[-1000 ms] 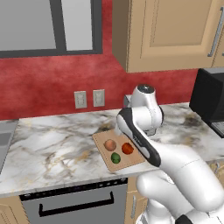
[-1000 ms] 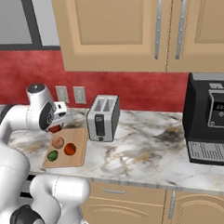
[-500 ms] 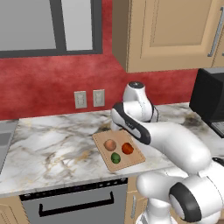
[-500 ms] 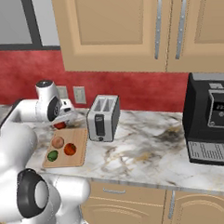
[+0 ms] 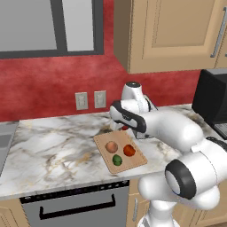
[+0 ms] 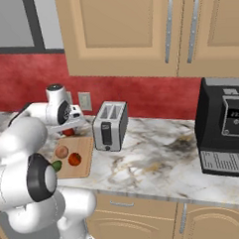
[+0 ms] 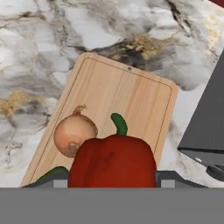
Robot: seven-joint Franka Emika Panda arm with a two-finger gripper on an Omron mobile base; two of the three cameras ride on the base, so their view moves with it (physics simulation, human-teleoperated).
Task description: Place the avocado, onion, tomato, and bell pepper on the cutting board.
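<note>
The gripper (image 7: 112, 181) is clamped on the bell pepper (image 7: 112, 163) above the cutting board (image 7: 127, 98) — bare wood ahead of it, onion (image 7: 74, 133) beside, toaster (image 7: 206, 127) flanking. Base cameras add the tomato (image 5: 129, 150) and avocado (image 5: 117, 160) — both on the board.

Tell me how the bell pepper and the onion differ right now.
The bell pepper is deep red and lumpy with a green stem; the onion is a pale tan, smooth ball. The pepper is held up in the pincer above the cutting board; the onion rests on the board. Both are small produce of similar size.
</note>
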